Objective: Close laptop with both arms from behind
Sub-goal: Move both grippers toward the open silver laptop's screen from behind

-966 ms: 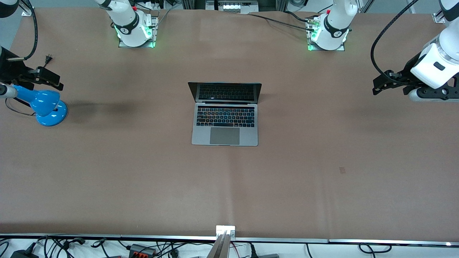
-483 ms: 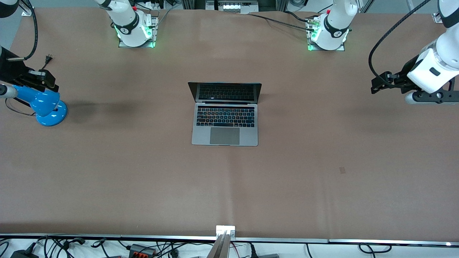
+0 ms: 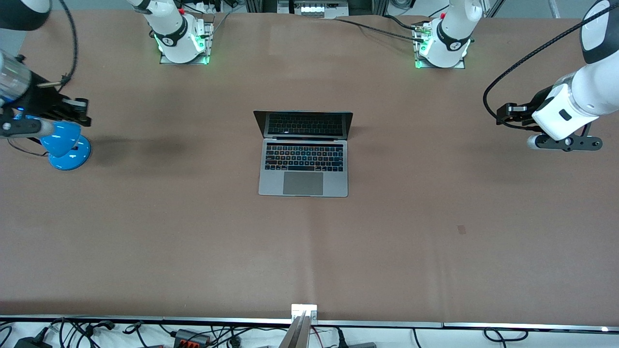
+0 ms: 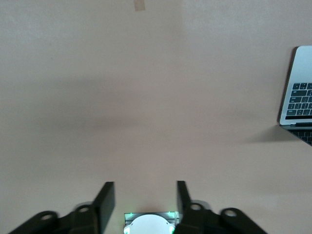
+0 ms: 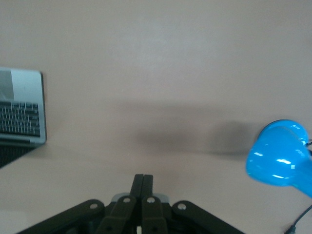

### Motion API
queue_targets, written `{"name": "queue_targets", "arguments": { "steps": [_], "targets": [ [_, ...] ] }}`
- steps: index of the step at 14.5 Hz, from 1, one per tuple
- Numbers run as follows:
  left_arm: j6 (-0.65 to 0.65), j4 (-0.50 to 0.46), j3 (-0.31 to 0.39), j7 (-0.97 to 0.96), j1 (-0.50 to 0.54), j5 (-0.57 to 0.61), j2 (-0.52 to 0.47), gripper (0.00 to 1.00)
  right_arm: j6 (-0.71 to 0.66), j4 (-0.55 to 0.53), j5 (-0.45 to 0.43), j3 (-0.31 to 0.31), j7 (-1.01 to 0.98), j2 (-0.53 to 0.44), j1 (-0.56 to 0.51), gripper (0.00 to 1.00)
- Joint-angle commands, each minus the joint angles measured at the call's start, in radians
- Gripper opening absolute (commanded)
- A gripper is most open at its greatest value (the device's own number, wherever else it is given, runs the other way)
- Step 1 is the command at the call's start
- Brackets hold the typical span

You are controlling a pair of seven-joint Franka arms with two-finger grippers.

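Observation:
The silver-grey laptop [image 3: 303, 159] lies open at the middle of the table, its dark screen upright and facing the front camera. Part of it shows in the left wrist view [image 4: 298, 97] and in the right wrist view [image 5: 20, 114]. My left gripper [image 3: 505, 112] hangs in the air over the table's end on the left arm's side, open and empty; its fingers [image 4: 108, 197] stand wide apart. My right gripper [image 3: 80, 110] hangs over the right arm's end of the table above a blue lamp, shut on nothing [image 5: 143, 179]. Both are well apart from the laptop.
A blue desk lamp [image 3: 63, 142] stands under my right gripper, also in the right wrist view [image 5: 280, 158]. The two green-lit arm bases [image 3: 183, 43] [image 3: 441, 47] sit along the table's edge by the robots. A small tape mark [image 3: 462, 229] lies on the table.
My left gripper has moved toward the laptop and a little lower. My right gripper has shifted slightly toward the laptop. The laptop has not moved.

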Motion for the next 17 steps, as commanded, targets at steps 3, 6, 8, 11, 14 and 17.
{"name": "queue_targets", "arguments": {
  "steps": [3,6,8,11,14,17],
  "targets": [
    [-0.042,0.033,-0.01,0.018,-0.069,-0.044,0.026,0.01,-0.079,-0.016,0.006,-0.001,0.004,0.019,0.062,0.0],
    [-0.08,-0.004,-0.015,0.016,-0.135,-0.122,0.023,0.01,-0.116,-0.028,0.006,-0.001,0.001,0.022,0.108,0.0],
    [-0.081,-0.068,-0.027,0.002,-0.14,-0.255,0.011,0.01,-0.138,-0.059,0.009,-0.001,0.004,0.031,0.137,0.0],
    [-0.06,-0.147,-0.129,-0.085,-0.139,-0.306,-0.038,0.01,-0.135,-0.134,0.093,-0.001,0.038,0.03,0.179,0.0],
    [-0.002,-0.213,-0.261,-0.174,-0.136,-0.308,-0.097,0.01,-0.084,-0.222,0.205,-0.001,0.039,0.026,0.211,0.0],
    [0.116,-0.291,-0.364,-0.213,-0.136,-0.317,-0.117,0.01,-0.014,-0.284,0.274,-0.001,0.039,0.028,0.28,0.0]
  ]
}}
